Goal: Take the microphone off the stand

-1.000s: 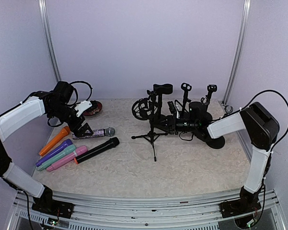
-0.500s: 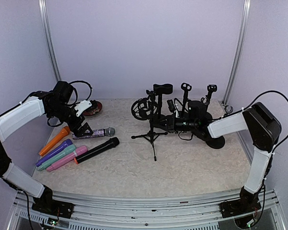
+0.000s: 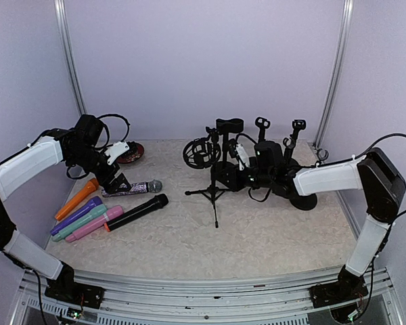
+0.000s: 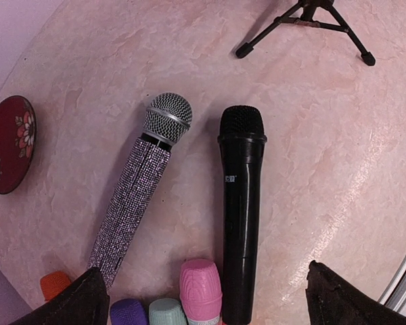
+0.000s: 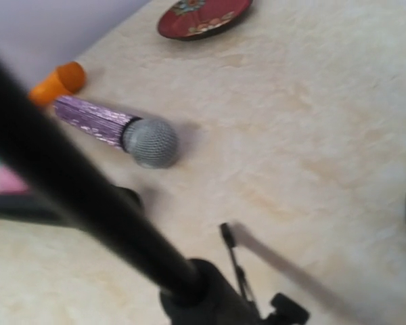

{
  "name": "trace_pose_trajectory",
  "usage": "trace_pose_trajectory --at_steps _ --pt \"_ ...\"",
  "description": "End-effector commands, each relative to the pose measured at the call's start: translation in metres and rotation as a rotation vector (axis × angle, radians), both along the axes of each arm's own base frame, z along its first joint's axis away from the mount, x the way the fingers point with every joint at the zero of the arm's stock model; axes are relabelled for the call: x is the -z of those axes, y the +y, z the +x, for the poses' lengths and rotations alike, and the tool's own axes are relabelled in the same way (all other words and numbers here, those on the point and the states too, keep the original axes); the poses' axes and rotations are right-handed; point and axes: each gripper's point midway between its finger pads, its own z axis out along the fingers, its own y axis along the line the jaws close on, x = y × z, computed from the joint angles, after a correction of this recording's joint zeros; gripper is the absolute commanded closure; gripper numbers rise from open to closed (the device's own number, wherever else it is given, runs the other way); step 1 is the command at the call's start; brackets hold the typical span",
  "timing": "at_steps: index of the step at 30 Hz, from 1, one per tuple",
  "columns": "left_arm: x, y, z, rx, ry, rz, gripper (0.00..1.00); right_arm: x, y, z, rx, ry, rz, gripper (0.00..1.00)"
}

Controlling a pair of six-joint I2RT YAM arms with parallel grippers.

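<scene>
Right end effector point(image 3: 227, 176) shifted toward the stand point(image 3: 213, 192), grip unclear; left end effector point(image 4: 206, 301) wide above six microphones point(image 4: 241, 203).

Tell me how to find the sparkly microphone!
Look at the left side of the table, just in front of the small red dish. The sparkly microphone lies there beside the black microphone. It is the only one with a glittery handle and a silver mesh head.
</scene>
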Motion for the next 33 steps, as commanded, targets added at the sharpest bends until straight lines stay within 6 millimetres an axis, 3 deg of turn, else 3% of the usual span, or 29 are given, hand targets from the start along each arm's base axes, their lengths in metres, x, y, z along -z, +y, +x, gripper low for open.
trace_pose_trajectory --at_steps 1,10,13,15,20,23,26,33 --pt "-0.011 -0.001 0.0 0.001 -0.015 -0.02 0.01 0.052 -0.021 -0.003 0.065 -0.041 -0.309 1.0" --pt "-0.012 -0.001 0.001 -0.001 -0.014 -0.022 0.01 0.047 -0.014 -0.005 0.152 -0.276 -0.538 1.0" --pt "-0.011 -0.001 0.001 -0.004 -0.009 -0.022 0.01 0.038 -0.014 -0.002 0.182 -0.315 -0.549 0.92" --pt "-0.011 0.0 0.0 -0.003 -0.008 -0.018 0.01 0.031 -0.014 -0.001 0.196 -0.337 -0.541 0.81" --pt "-0.012 0.0 0.001 -0.003 -0.016 -0.015 0.01 0.002 -0.017 -0.003 0.244 -0.341 -0.433 0.35" --pt "-0.015 0.0 0.003 -0.008 -0.029 -0.021 0.01 -0.021 -0.017 -0.007 0.243 -0.262 -0.262 0.23" --pt "-0.018 0.001 0.005 -0.016 -0.042 -0.02 0.01 -0.031 -0.022 -0.008 0.205 -0.091 -0.053 0.22" --pt "-0.023 0.004 0.008 -0.025 -0.07 -0.017 0.01 -0.029 -0.029 -0.011 0.101 0.333 0.326 0.37"
